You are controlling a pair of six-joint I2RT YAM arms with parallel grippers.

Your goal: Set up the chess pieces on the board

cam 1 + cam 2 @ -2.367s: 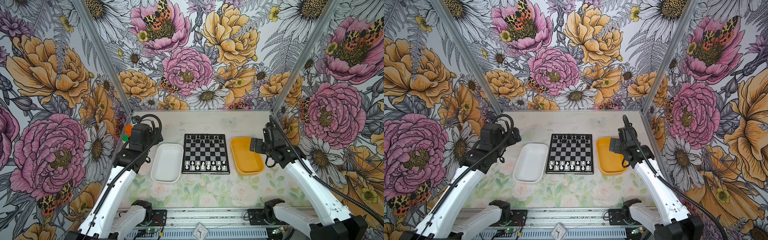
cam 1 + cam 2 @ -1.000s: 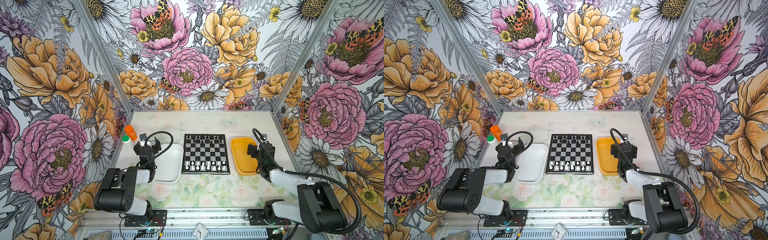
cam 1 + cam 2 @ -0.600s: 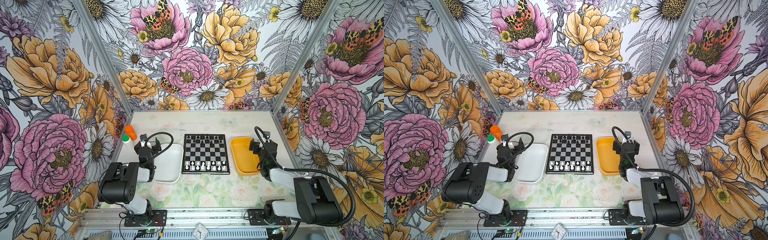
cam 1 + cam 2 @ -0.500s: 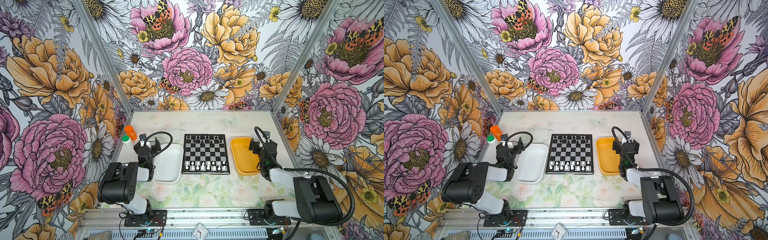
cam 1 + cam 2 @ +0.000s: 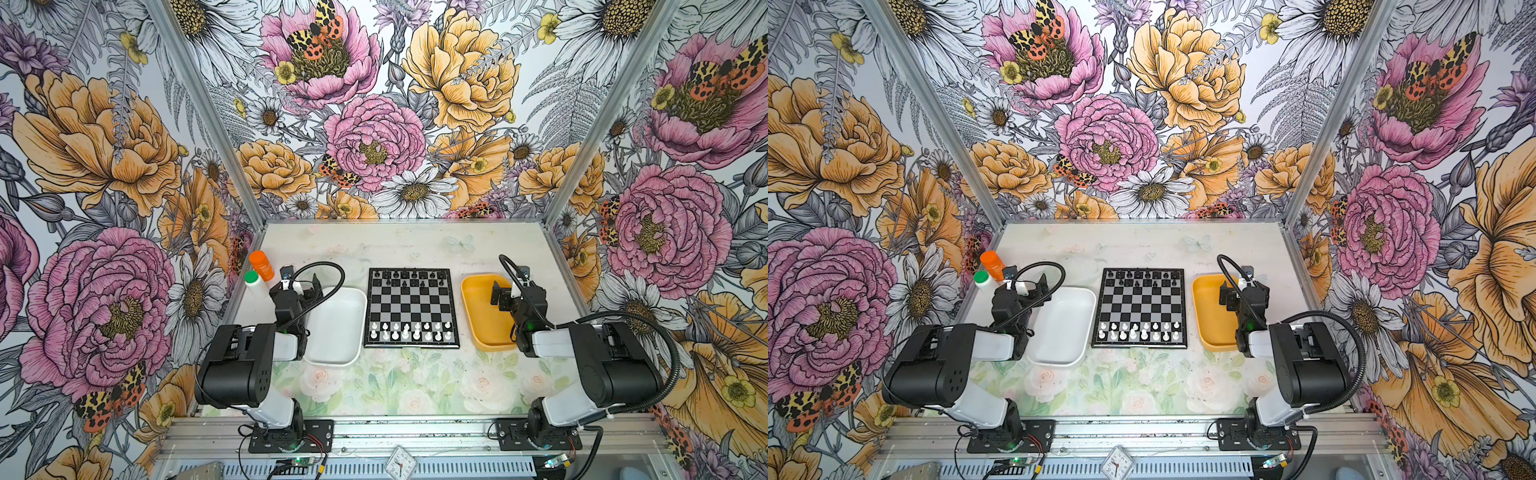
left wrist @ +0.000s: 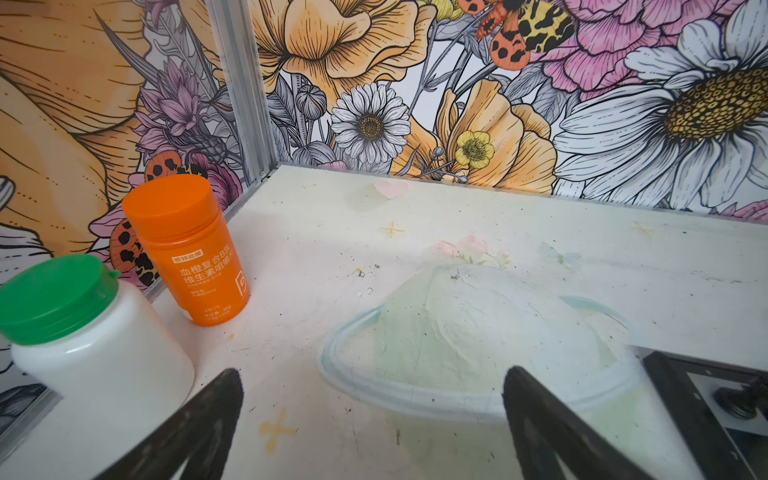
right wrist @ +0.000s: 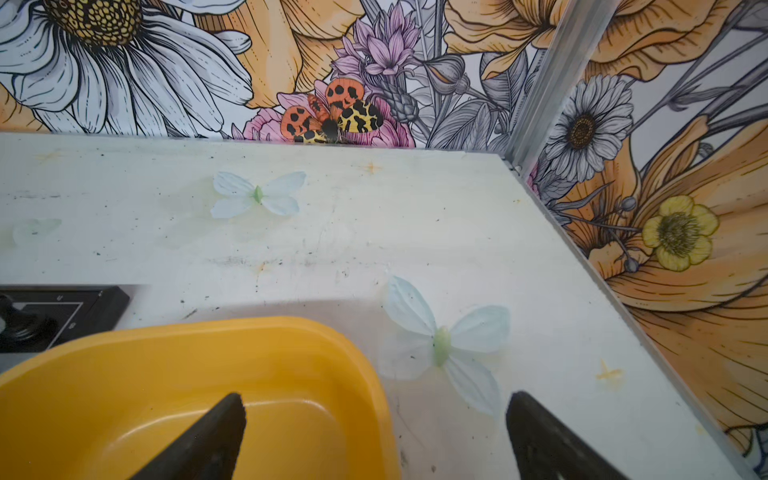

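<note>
Your left gripper (image 6: 372, 374) hangs spread wide and empty by the far end of the white tray (image 5: 336, 332). Your right gripper (image 7: 374, 398) is just as wide and empty over the far corner of the yellow tray (image 7: 208, 332).

Biggest risk imo: the chess pieces (image 5: 409, 330) are tiny and packed close together, so wide jaws coming in low would likely knock over the neighbours.

You've got the board (image 5: 411, 303) between the trays, apart from both grippers. White pieces are on its near rows and black on the far ones, where the second row looks patchy.
</note>
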